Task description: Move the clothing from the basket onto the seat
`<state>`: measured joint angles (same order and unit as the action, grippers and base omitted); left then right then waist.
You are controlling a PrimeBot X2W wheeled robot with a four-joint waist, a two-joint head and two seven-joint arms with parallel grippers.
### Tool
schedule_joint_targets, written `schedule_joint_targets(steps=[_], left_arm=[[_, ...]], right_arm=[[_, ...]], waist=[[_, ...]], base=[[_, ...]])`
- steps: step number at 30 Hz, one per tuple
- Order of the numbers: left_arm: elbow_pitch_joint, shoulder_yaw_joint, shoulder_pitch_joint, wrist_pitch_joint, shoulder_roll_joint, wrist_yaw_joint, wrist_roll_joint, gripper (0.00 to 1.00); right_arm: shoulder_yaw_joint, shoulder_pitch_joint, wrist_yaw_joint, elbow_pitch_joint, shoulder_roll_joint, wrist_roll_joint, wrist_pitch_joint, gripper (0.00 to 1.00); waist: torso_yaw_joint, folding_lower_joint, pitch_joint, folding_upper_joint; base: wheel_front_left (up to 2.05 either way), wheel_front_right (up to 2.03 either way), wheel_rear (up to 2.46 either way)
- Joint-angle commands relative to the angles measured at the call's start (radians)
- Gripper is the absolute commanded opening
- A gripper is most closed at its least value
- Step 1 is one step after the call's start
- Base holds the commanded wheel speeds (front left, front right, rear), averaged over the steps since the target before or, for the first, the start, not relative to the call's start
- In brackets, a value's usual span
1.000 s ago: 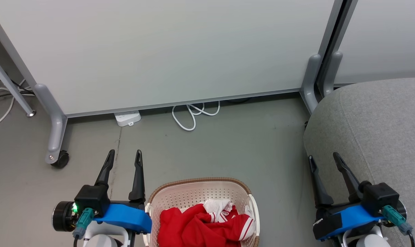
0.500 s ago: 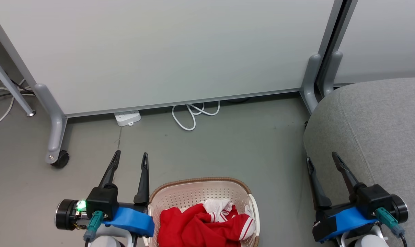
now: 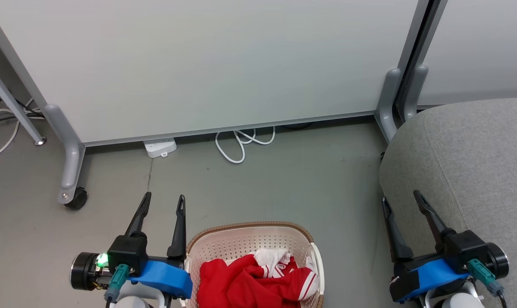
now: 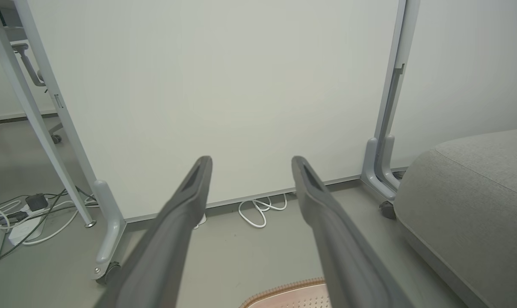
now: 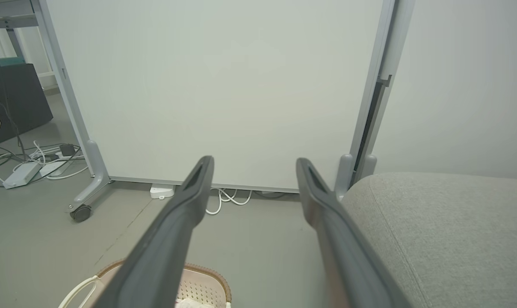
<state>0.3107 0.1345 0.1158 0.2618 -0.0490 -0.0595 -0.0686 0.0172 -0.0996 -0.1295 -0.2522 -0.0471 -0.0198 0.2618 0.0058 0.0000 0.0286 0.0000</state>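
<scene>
- The task looked not yet begun: all the red clothing (image 3: 249, 284) lay bunched inside the basket (image 3: 249, 224), and no garment lay on the part of the grey seat (image 3: 468, 162) that was in view.
- The basket stood on the floor (image 3: 284, 184) directly before the robot, between its two arms. The seat stood to the robot's right, with a strip of floor between it and the basket.
- The left claw (image 3: 164, 196) was released and empty, fingers spread, just beside the basket's left rim and pointing toward the partition panel (image 3: 220, 64).
- The right claw (image 3: 400, 196) was also released and empty, at the seat's near left edge, pointing forward.
- The clothing formed a crumpled heap with no clear long axis. Its white-striped trim lay toward the basket's right wall.
- The basket's near end ran off the bottom of the head view, so its long axis could not be told. Its rounded far end faced the panel.
- By judgement, everything was left to do: grasp a garment, lift it, carry it rightward onto the seat, and repeat.
</scene>
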Motion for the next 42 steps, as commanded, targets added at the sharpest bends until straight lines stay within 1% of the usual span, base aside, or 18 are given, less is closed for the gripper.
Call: schedule_joint_targets(steps=[1, 10, 14, 18, 23, 31, 40, 42], left_arm=[[0.002, -0.004, 0.013, 0.005, -0.002, -0.004, 0.001, 1.00], [0.017, 0.008, 0.025, 0.005, -0.002, -0.010, -0.002, 1.00], [0.039, 0.032, 0.063, 0.005, -0.002, -0.026, 0.011, 1.00], [0.087, 0.061, 0.130, 0.005, -0.003, -0.044, 0.026, 1.00], [0.186, 0.116, 0.233, 0.005, -0.010, -0.063, 0.044, 1.00], [0.390, 0.225, 0.399, 0.004, -0.031, -0.073, 0.042, 1.00], [0.644, 0.395, 0.551, 0.004, -0.074, -0.071, -0.012, 1.00], [0.669, 0.412, 0.568, 0.004, -0.078, -0.071, -0.019, 1.00]], right_arm=[[0.000, -0.008, -0.002, -0.001, -0.006, 0.002, 0.005, 1.00], [0.002, -0.012, -0.002, -0.002, -0.006, -0.002, 0.005, 1.00], [0.004, -0.026, -0.002, 0.005, -0.006, -0.003, 0.005, 1.00], [0.009, -0.046, -0.002, 0.013, -0.006, -0.002, 0.005, 1.00], [0.011, -0.088, -0.002, 0.025, -0.006, -0.003, 0.004, 1.00], [0.016, -0.175, -0.002, 0.049, -0.005, -0.007, 0.004, 1.00], [0.033, -0.270, -0.002, 0.082, -0.005, -0.030, 0.004, 1.00], [0.035, -0.279, -0.002, 0.087, -0.005, -0.033, 0.004, 1.00]], waist=[[0.000, 0.0000, -0.001, 0.0000], [-0.004, 0.0000, 0.002, 0.0000], [-0.013, 0.0000, 0.023, 0.0000], [-0.032, 0.0000, 0.068, 0.0000], [-0.066, 0.0000, 0.140, 0.0000], [-0.132, 0.0000, 0.280, 0.0000], [-0.207, 0.0000, 0.455, 0.0000], [-0.213, 0.0000, 0.475, 0.0000]], base=[[0.00, 0.00, 0.00], [0.00, 0.00, 0.00], [0.00, 0.00, 0.00], [0.00, 0.00, 0.00], [0.00, 0.00, 0.00], [0.00, 0.00, 0.00], [0.00, 0.00, 0.00], [0.00, 0.00, 0.00]])
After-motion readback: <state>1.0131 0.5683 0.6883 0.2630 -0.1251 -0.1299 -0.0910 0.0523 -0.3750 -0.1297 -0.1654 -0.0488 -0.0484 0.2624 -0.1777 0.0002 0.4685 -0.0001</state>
